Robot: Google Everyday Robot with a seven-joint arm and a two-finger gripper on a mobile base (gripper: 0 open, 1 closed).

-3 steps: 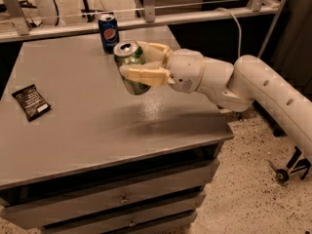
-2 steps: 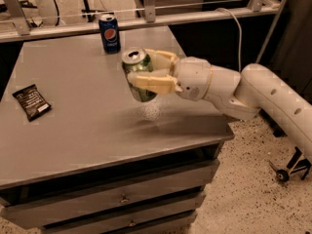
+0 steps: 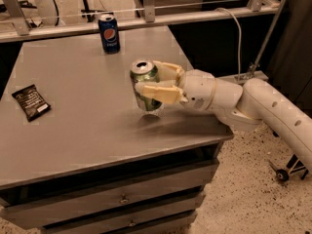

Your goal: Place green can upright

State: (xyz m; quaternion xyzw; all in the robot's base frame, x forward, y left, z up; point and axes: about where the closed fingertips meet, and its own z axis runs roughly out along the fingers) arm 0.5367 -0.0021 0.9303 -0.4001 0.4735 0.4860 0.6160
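Item one, the green can (image 3: 145, 84): it is upright near the right edge of the desk (image 3: 73, 126), silver top and pull tab facing up; its base hangs a little above the desk surface. Item two, the pincer (image 3: 146, 77): it reaches in from the right, level with the can's upper half, and is clamped on the green can, one pale finger (image 3: 158, 92) across the near side and the other behind the far side. Item three, the arm (image 3: 273, 113): white and jointed, it runs from the pincer off toward the lower right, out past the desk's edge. Item four, a Pepsi can (image 3: 109, 33): dark blue, upright at the back of the desk, well apart from the green can. Item five, a black packet (image 3: 30, 102): it lies flat near the left edge. Item six, drawers (image 3: 122, 199): I see two fronts under the desk top, each with a small knob. Item seven, a cable (image 3: 236, 30): it arcs down behind the arm, beyond the desk's right side.
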